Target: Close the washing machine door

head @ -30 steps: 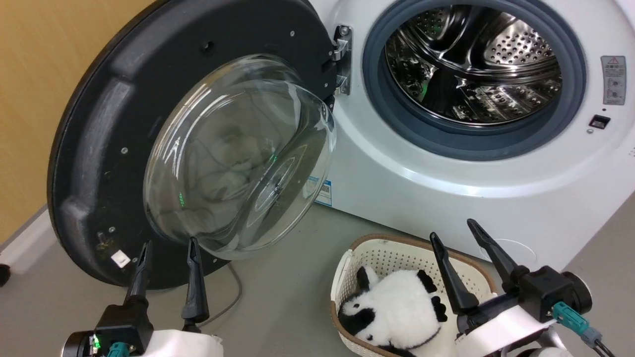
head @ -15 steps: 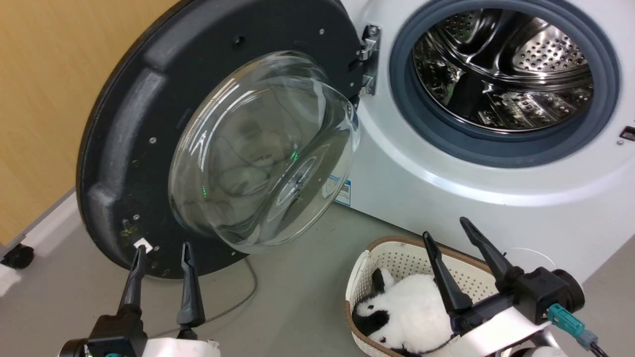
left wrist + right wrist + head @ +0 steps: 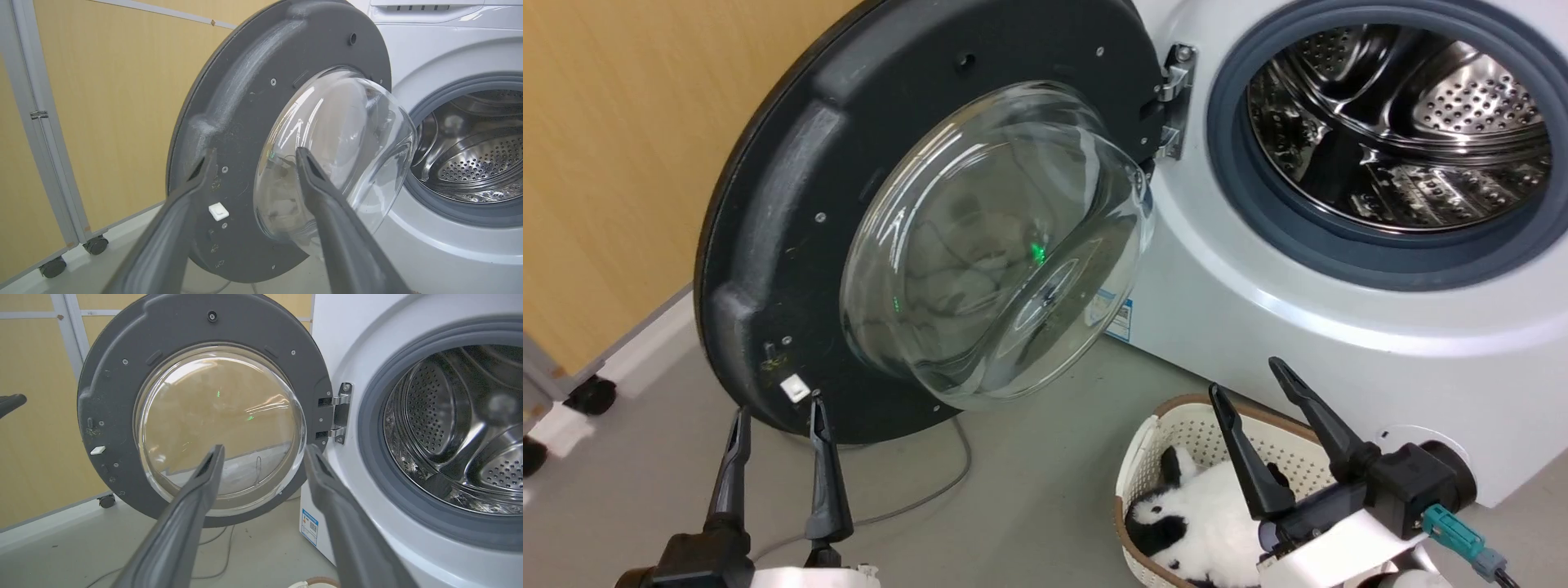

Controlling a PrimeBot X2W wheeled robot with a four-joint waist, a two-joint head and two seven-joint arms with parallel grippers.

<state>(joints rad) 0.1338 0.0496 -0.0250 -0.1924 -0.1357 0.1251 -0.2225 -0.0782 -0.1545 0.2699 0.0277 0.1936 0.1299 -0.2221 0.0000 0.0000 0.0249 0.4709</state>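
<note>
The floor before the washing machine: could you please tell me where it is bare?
Bare floor lies between the washing machine door and the basket, crossed by a thin cable. It is crowded at the basket, under the right end effector.

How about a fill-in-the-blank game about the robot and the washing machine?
1. The washing machine door stands wide ____.
2. In the head view, its hinge sits on the ____ side of the drum opening.
3. A black-and-white plush ____ lies in the basket.
4. The open jaws of the left gripper and right gripper hold ____.
Missing words: open; left; panda; nothing.
</note>
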